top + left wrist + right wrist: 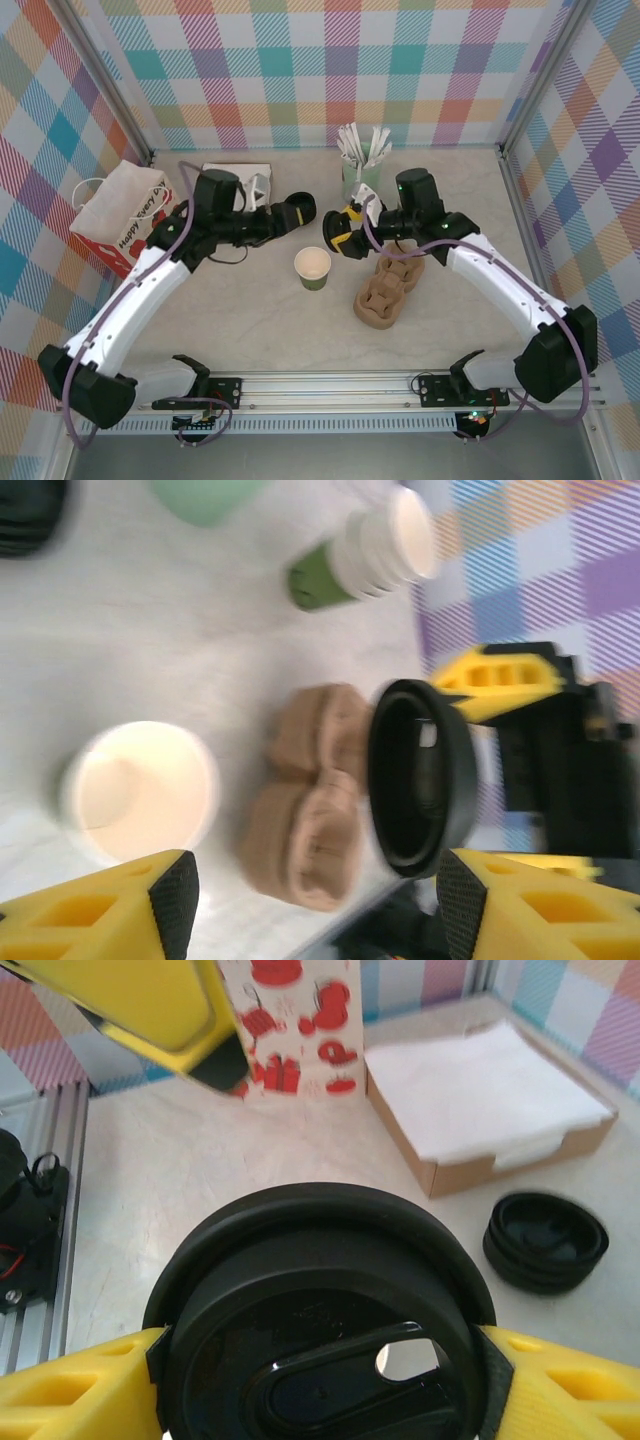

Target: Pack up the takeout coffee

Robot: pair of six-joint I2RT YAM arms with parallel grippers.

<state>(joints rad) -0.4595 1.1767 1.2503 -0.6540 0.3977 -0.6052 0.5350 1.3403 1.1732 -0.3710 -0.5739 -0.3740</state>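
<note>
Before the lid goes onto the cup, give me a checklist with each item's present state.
1. Lid gripped: ok. The black lid is clamped between the fingers of the right end effector.
2. Left end effector free: ok. It is open, with nothing between its fingers.
3. Cup ready: ok. The green cup stands upright and lidless.
4. Cup filled: cannot tell. Its inside just looks cream.
5. Lid lined up: not ok. It is held on edge, off to one side of the cup's mouth.
6. Space around the cup: ok. The cardboard carrier lies apart from it, on its right.
</note>
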